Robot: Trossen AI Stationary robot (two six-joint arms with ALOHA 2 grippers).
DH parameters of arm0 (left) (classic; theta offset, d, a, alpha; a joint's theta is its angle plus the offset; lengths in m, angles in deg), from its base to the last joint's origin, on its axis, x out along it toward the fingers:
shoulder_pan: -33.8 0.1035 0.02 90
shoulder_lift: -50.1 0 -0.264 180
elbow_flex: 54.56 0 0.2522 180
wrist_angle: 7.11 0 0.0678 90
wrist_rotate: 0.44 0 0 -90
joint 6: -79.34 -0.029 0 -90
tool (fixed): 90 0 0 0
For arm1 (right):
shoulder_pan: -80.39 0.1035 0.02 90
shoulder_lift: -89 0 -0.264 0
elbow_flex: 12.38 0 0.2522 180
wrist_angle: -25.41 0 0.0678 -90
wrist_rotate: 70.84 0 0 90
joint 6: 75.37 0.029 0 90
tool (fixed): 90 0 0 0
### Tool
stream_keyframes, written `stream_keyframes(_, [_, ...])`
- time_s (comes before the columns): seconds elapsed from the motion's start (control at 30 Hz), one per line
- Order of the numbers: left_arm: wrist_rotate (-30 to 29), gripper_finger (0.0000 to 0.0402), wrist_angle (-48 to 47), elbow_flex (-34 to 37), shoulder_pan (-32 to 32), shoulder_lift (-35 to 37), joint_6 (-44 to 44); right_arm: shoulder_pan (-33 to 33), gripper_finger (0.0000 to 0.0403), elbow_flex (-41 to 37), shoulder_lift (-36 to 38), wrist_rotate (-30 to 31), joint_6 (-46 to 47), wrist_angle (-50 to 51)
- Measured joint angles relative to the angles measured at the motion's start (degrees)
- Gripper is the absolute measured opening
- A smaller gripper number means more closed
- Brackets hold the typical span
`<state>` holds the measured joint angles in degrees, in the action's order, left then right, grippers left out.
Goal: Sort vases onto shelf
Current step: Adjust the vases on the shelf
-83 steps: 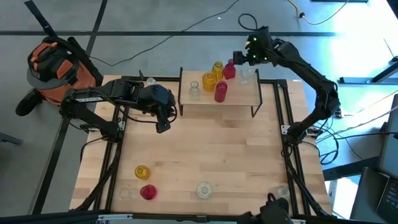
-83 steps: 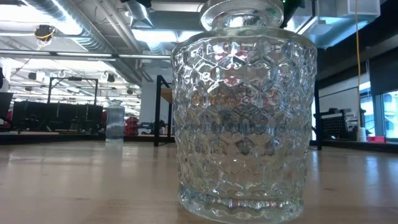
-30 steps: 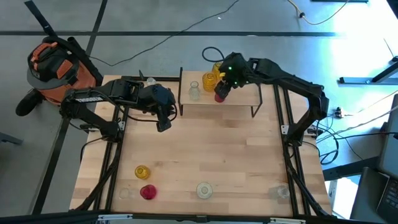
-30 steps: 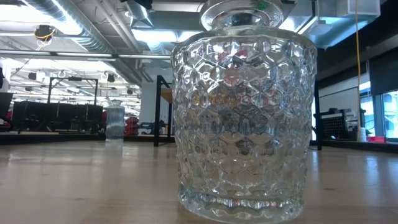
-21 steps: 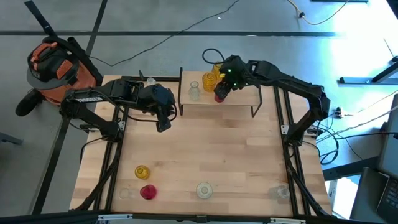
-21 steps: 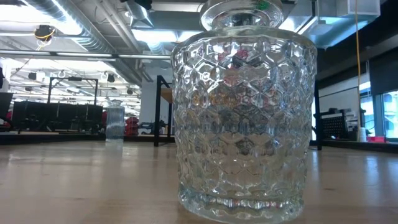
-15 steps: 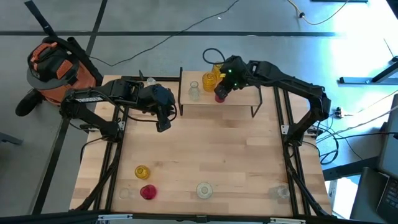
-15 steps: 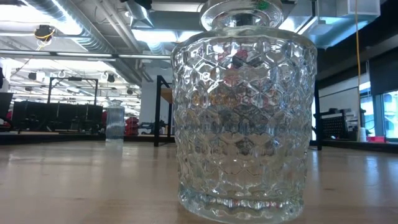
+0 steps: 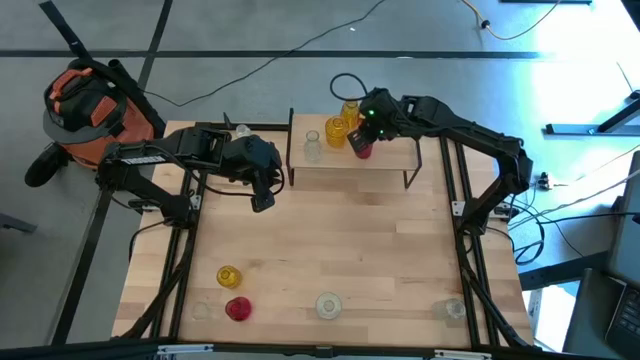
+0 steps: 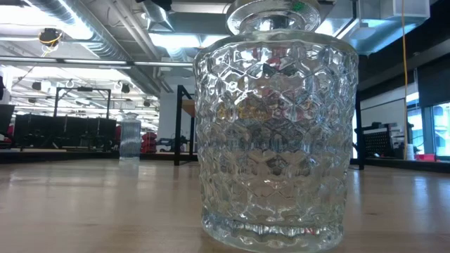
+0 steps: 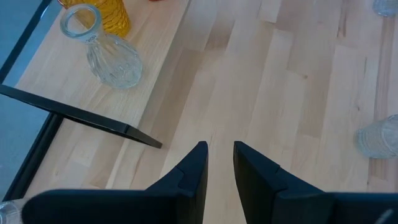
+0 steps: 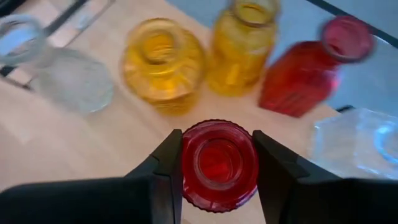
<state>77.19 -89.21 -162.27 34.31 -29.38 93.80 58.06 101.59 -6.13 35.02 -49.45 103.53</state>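
The light-wood shelf (image 9: 390, 160) stands at the table's far edge. On it are a clear vase (image 9: 312, 147) and two yellow vases (image 9: 337, 130). A second red vase (image 12: 311, 68) and a clear one (image 12: 367, 140) show in the right wrist view. My right gripper (image 12: 219, 168) is over the shelf, shut on a round red vase (image 9: 362, 150). My left gripper (image 9: 262, 200) hangs over the table left of the shelf. Its fingers (image 11: 219, 152) are a narrow gap apart with nothing between them. Several more vases stand near the table's front edge. My right gripper pinches the red vase's round ribbed body (image 12: 186, 177) between its two fingers, one on each side just below the mouth. The fingers slant down from the far right. The vase stays upright, mouth up. Whether its base rests on the shelf is hidden.
Near the front edge stand a yellow vase (image 9: 229, 275), a red vase (image 9: 237, 308) and clear vases (image 9: 328, 305). One clear vase (image 10: 275, 133) fills the low view. An orange and black bag (image 9: 90, 100) lies on the floor at the far left. The table's middle is bare wood.
My right gripper has rolled about its wrist at the red vase and sunk slightly. The red vase now shows a little farther toward the table's right on the shelf.
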Motion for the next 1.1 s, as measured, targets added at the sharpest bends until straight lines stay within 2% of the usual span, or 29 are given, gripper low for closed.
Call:
stream_keyframes(0.3, [-0.1,0.0069,0.0,0.0,0.0,0.0,0.0,-2.9,0.0126,-0.1,-0.1,0.8,0.8,0.0])
stream_keyframes(0.47, [-0.2,0.0069,0.0,0.0,0.0,0.0,0.0,-2.9,0.0126,-0.1,-0.1,4.1,1.9,-0.1])
stream_keyframes(1.1, [-0.2,0.0069,0.0,0.0,0.0,0.0,0.0,-2.8,0.0127,-0.2,-0.2,6.4,3.9,-0.7])
